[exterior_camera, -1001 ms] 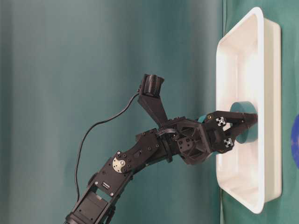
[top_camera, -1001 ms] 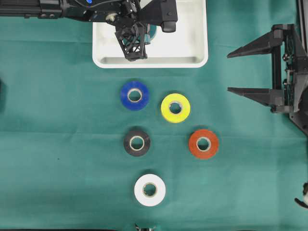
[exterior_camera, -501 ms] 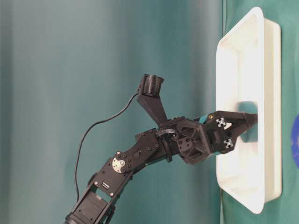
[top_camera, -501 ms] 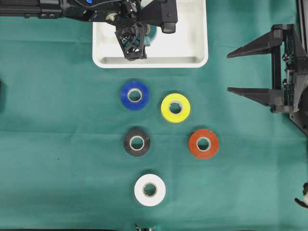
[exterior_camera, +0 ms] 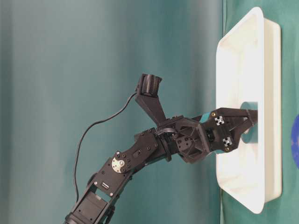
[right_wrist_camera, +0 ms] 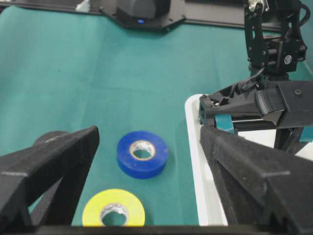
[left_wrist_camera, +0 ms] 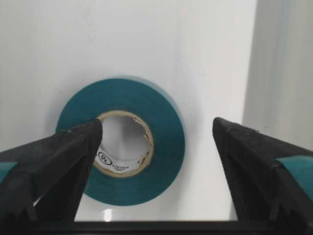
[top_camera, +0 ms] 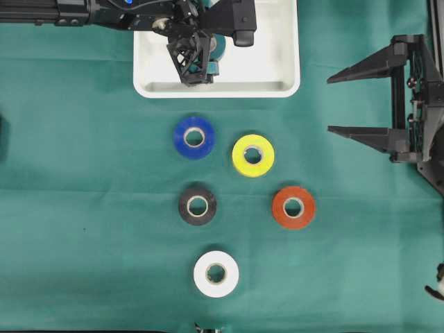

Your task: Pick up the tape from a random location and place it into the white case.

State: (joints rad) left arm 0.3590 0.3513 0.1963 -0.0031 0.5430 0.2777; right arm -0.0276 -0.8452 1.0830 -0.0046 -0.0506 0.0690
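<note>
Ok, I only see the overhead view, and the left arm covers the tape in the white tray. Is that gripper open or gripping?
Observer: Open. The left wrist view shows the left gripper with its jaws spread wide, not clamped on the teal plastic tape roll.
Operator: Is the roll lying flat?
Observer: Yes, flat on the floor of the shallow white plastic case, its cardboard core facing up.

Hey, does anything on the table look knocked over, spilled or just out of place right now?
Nothing stands out. The teal tape roll lies flat inside the white case, between the open left gripper fingers. The blue, yellow, black, red and white rolls lie flat on the cloth.
</note>
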